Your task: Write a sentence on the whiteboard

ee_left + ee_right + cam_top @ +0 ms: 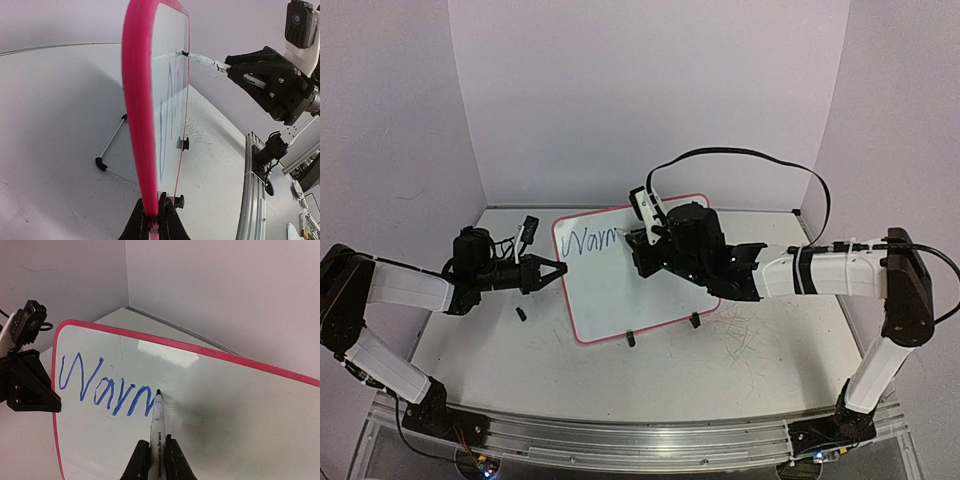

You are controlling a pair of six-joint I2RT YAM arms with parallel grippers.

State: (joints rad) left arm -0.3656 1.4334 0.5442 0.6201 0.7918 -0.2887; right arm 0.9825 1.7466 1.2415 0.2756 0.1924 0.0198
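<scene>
The whiteboard [620, 290] stands tilted on its wire stand mid-table, pink frame all round. My left gripper [558, 270] is shut on its left edge; in the left wrist view the pink frame [137, 100] runs up from between the jaws [154, 220]. The sentence [105, 385] is one blue slanted word with a large W, at the board's top left [592, 241]. My right gripper [157, 452] is shut on a white marker [158, 420]. The marker's dark tip touches the board just right of the last letter. The left wrist view shows the marker [200, 59] meeting the board.
The stand's black feet [631, 338] [694, 321] rest on the table in front of the board, and a rear leg [112, 142] props it behind. A small black object [521, 314] lies left of the board. Grey scribbles [740, 335] mark the tabletop. Walls close three sides.
</scene>
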